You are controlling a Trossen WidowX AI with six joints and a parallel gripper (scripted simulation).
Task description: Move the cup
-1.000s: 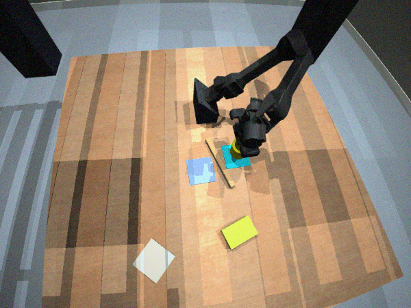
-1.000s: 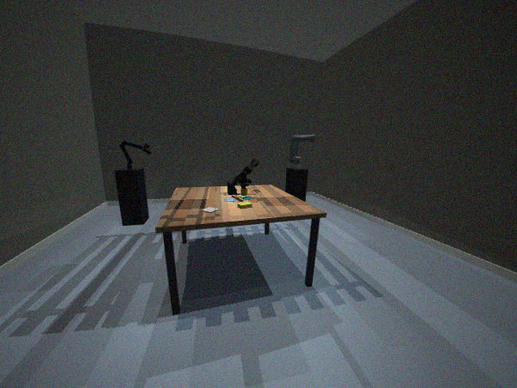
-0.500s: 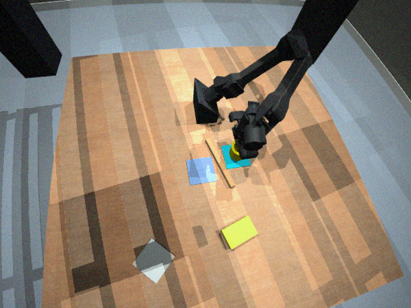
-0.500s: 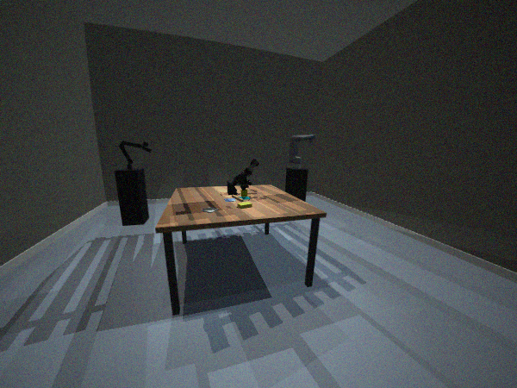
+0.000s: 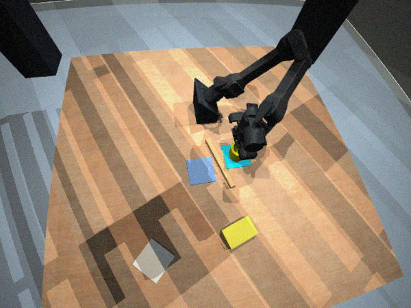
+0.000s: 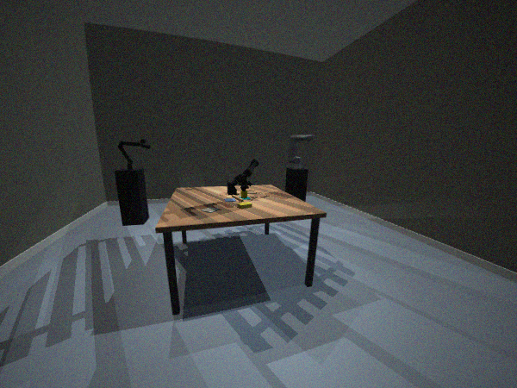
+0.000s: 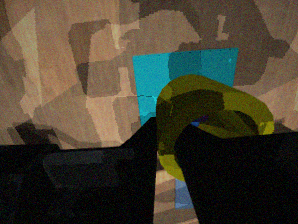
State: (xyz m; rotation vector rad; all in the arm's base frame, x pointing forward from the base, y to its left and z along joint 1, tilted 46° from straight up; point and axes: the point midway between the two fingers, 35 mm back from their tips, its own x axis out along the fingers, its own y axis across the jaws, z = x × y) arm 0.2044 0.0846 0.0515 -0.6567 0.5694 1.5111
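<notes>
The yellow cup point(image 5: 234, 155) point(image 6: 244, 194) point(image 7: 192, 85) is upright over the cyan pad point(image 5: 240, 165) point(image 7: 150, 70), at or just above its surface; I cannot tell if it touches. My gripper point(image 5: 241, 150) point(image 7: 162, 121) is shut on the cup's wall, one finger inside and one outside. Blue and purple marbles point(image 7: 199, 121) show inside the cup, partly hidden by the finger. The blue pad point(image 5: 201, 171) point(image 6: 230, 200) point(image 7: 183, 196) lies to the left of the cyan pad in the top view, with nothing on it.
A thin wooden strip point(image 5: 219, 162) lies between the two pads. A yellow block point(image 5: 239, 233) point(image 6: 245, 205) and a flat white square point(image 5: 152, 261) point(image 6: 211, 209) lie farther toward the lower part of the table in the top view.
</notes>
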